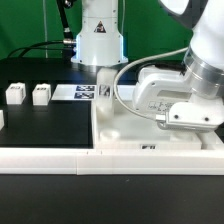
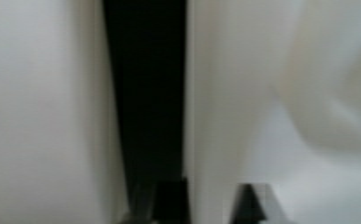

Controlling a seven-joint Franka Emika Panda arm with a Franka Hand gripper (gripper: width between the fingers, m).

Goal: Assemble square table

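Note:
The square table top is a white tray with a raised rim, lying at the exterior view's right against the long white rail. My gripper is low over its right part. In the blurred wrist view the two dark fingertips stand on either side of a white wall of the top, and the gripper looks shut on it. Two white block legs stand on the black table at the left. A third leg is cut by the left edge.
The long white low rail runs along the front. The marker board lies to the left of the top, by its back corner. The robot base stands at the back, and a cable loops from the arm over the top.

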